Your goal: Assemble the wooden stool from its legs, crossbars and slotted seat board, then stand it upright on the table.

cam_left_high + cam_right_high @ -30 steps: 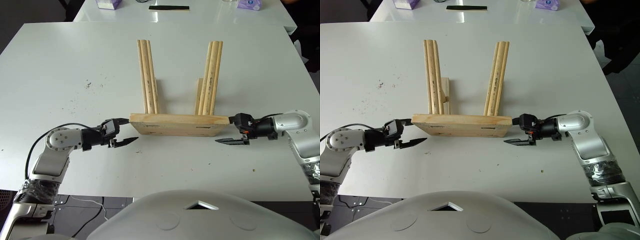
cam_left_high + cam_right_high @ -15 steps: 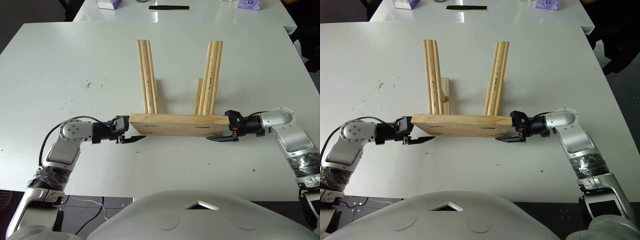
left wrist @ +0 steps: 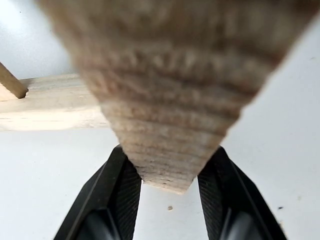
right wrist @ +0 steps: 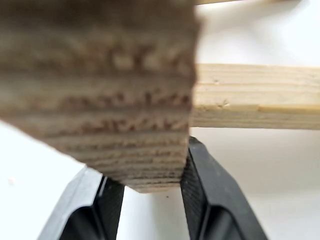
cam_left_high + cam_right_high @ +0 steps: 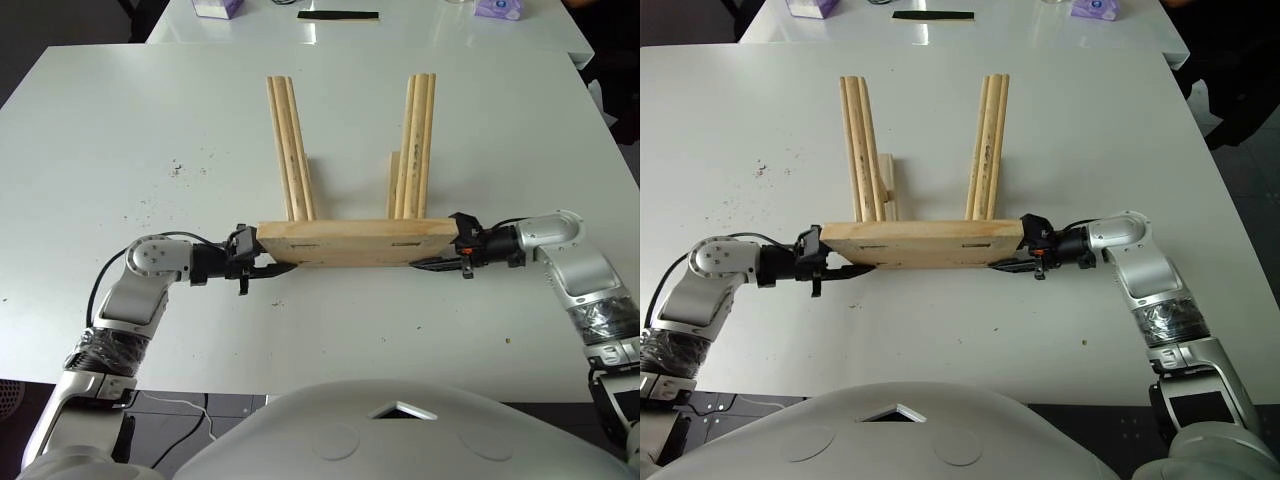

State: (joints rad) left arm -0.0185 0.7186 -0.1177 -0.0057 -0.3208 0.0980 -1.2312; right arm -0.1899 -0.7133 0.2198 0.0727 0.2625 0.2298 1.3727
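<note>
Left gripper (image 5: 250, 268) was closed on the left end of the seat board (image 5: 355, 243), and the right gripper (image 5: 448, 255) was closed on the right end. In the left wrist view, the dark fingers (image 3: 120, 190) pressed against both faces of the board's corner. The right wrist view showed the same hold, with a finger (image 4: 200, 190) on each side of the end grain.

A wide white table (image 5: 120, 120) carried the work, with a scatter of dark specks (image 5: 176, 170) on its left part. Behind it stood a second table (image 5: 420, 30), also white, bearing a black strip (image 5: 338, 15) and 2 purple boxes (image 5: 217, 8) at its far edge.

The stool (image 5: 925, 200) lay tipped on its side in the middle of the table, near the robot. Its seat board stood on a long edge, with the long axis running left to right between the 2 grippers. The legs (image 5: 287, 150), in 2 bundles of round pale rods, pointed away from the robot toward the far side of the table. A short crossbar (image 5: 393, 185) showed beside the right bundle. Whether the board's lower edge touched the table could not be told.
</note>
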